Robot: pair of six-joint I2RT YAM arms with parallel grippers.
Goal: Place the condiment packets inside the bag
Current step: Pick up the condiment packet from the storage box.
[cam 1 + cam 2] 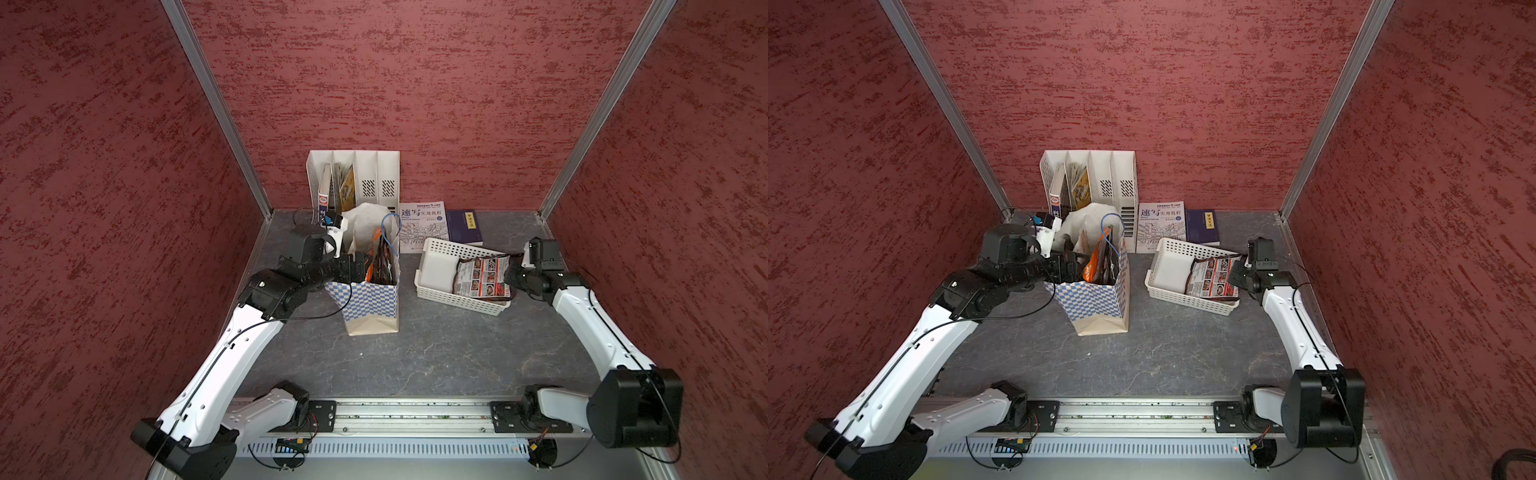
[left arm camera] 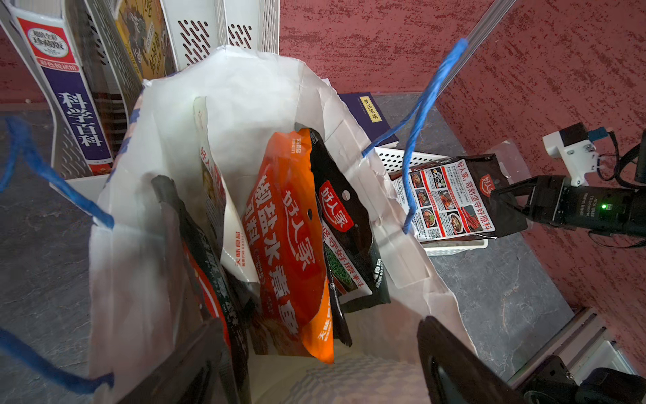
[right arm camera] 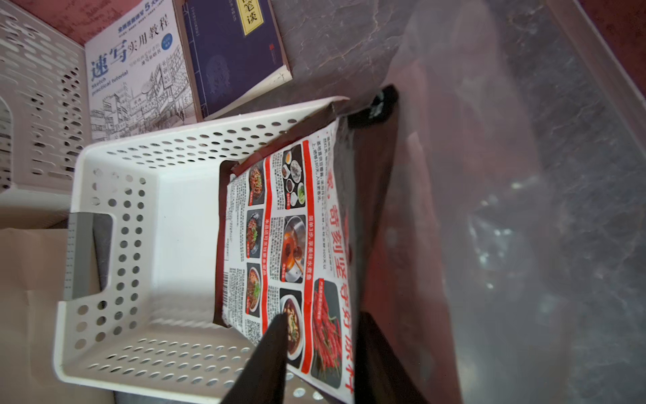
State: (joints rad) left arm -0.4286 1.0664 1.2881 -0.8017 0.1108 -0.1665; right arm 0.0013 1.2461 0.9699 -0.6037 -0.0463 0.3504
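The right gripper [image 1: 510,272] is clamped on the edge of the red-and-white packet [image 1: 482,276], which sits propped in the white basket [image 1: 449,249]. The left gripper [image 1: 358,266] is wide open at the bag [image 1: 365,299] mouth holding nothing, with the other packets [image 2: 283,245] standing inside.

White-shelled arms [image 1: 249,345], black joint housings [image 1: 636,409], thin black cables [image 1: 216,357], seemingly a green indicator light [image 2: 603,206].

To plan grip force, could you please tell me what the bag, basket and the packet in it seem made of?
The bag looks like matte paper, creased at the rim; the basket, white rigid plastic with moulded holes; the packet, probably shiny foil or plastic film.
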